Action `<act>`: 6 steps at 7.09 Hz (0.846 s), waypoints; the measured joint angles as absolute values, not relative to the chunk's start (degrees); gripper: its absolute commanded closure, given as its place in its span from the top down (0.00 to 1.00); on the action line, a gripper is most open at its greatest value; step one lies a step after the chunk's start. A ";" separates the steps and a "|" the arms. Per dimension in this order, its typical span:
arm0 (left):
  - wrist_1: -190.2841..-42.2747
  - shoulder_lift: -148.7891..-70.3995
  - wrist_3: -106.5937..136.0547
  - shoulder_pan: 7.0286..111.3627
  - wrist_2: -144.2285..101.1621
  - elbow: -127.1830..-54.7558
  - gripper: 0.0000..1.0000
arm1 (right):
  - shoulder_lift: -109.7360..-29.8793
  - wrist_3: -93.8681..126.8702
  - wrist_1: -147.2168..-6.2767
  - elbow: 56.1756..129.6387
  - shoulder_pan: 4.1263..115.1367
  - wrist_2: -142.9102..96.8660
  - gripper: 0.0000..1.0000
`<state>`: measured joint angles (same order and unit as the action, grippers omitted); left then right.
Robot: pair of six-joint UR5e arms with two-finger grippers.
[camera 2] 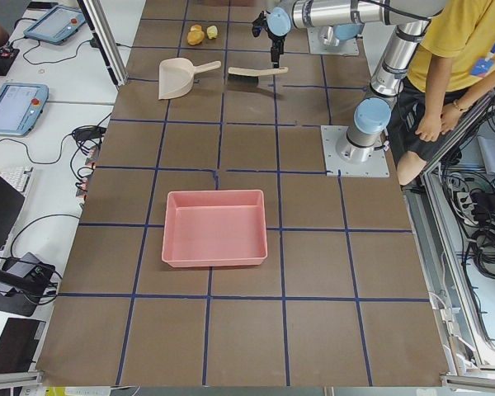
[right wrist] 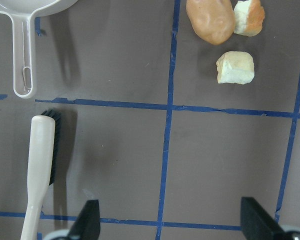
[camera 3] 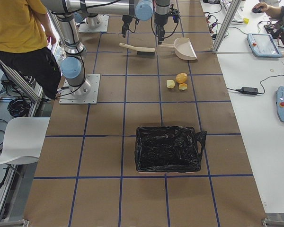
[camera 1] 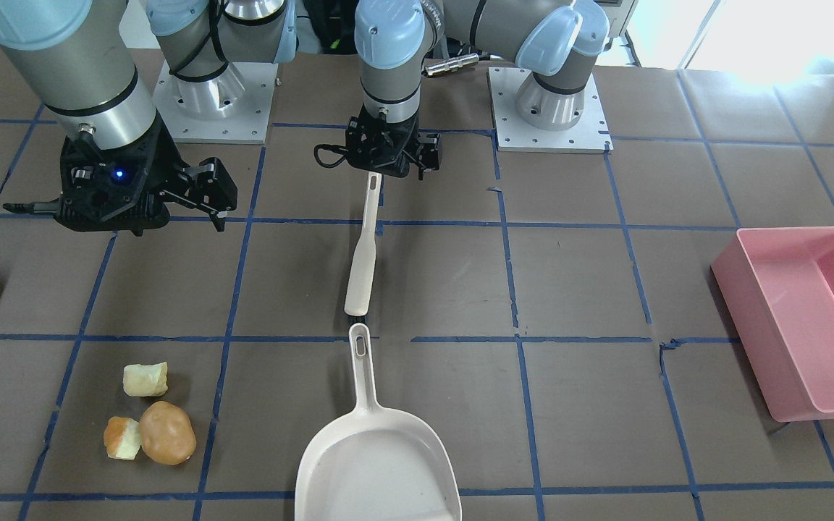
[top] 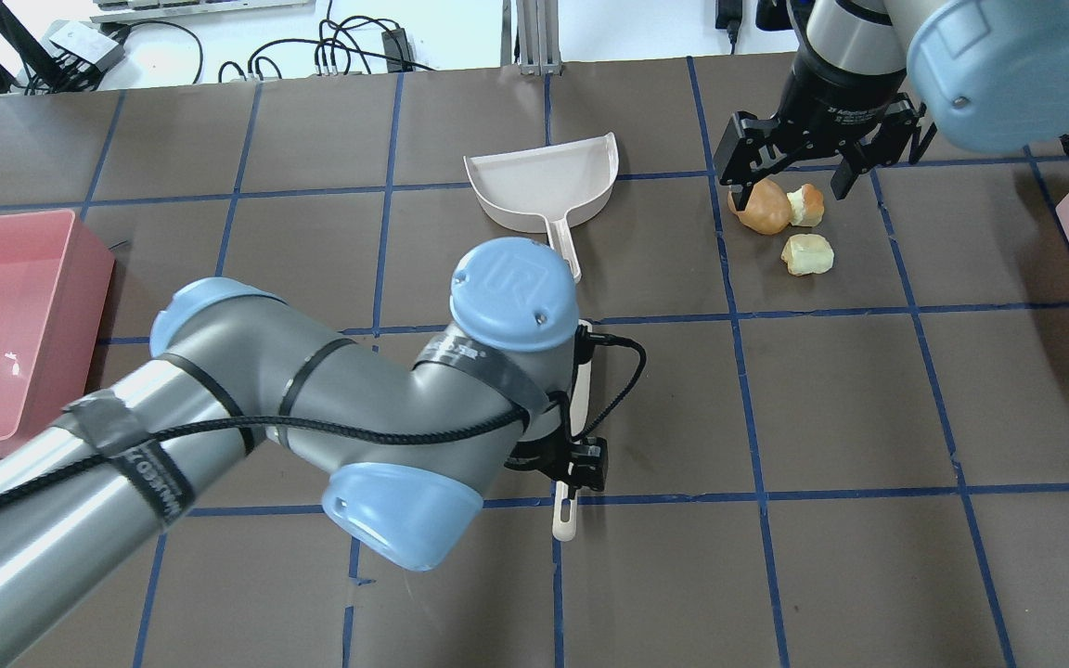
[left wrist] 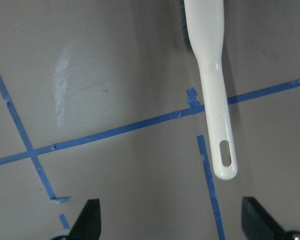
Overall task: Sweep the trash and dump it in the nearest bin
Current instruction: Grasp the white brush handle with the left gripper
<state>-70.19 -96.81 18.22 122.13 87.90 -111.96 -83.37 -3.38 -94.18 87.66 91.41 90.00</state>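
Note:
The trash lies together on the table: a tan-brown potato-like lump [camera 1: 166, 433], an orange chunk [camera 1: 121, 438] touching it and a pale yellow chunk [camera 1: 145, 379] just apart. They also show in the right wrist view: lump [right wrist: 210, 20], orange chunk [right wrist: 249, 16], pale chunk [right wrist: 235, 67]. A cream brush [camera 1: 363, 260] with dark bristles lies flat, in line with a cream dustpan [camera 1: 377, 463]. My left gripper [left wrist: 172, 225] is open and empty over the brush handle's end [left wrist: 225, 165]. My right gripper [right wrist: 170, 225] is open and empty, high up near the trash.
A pink bin [camera 1: 801, 318] stands at the table's end on my left. A bin lined with a black bag [camera 3: 168, 149] stands at the end on my right, nearer the trash. An operator in yellow [camera 2: 470, 49] stands behind the arm bases.

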 measured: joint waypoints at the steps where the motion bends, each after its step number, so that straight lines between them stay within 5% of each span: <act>1: -66.73 -99.65 20.60 124.08 88.01 -112.78 0.99 | -82.45 -3.44 -95.00 87.33 91.42 90.00 1.00; 4: -63.08 -102.46 21.04 125.90 88.25 -113.39 0.97 | -81.75 -3.35 -95.53 87.07 91.67 90.13 1.00; 5: -63.00 -102.51 20.75 126.03 88.16 -113.50 0.90 | -81.88 -3.27 -95.71 87.22 92.04 90.15 1.00; 6: -63.00 -102.46 20.29 126.14 88.24 -113.76 0.72 | -81.91 -3.25 -95.94 87.39 92.63 90.13 1.00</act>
<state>-63.00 -102.46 20.29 126.14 88.24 -113.76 -81.91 -3.25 -95.94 87.39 92.63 90.13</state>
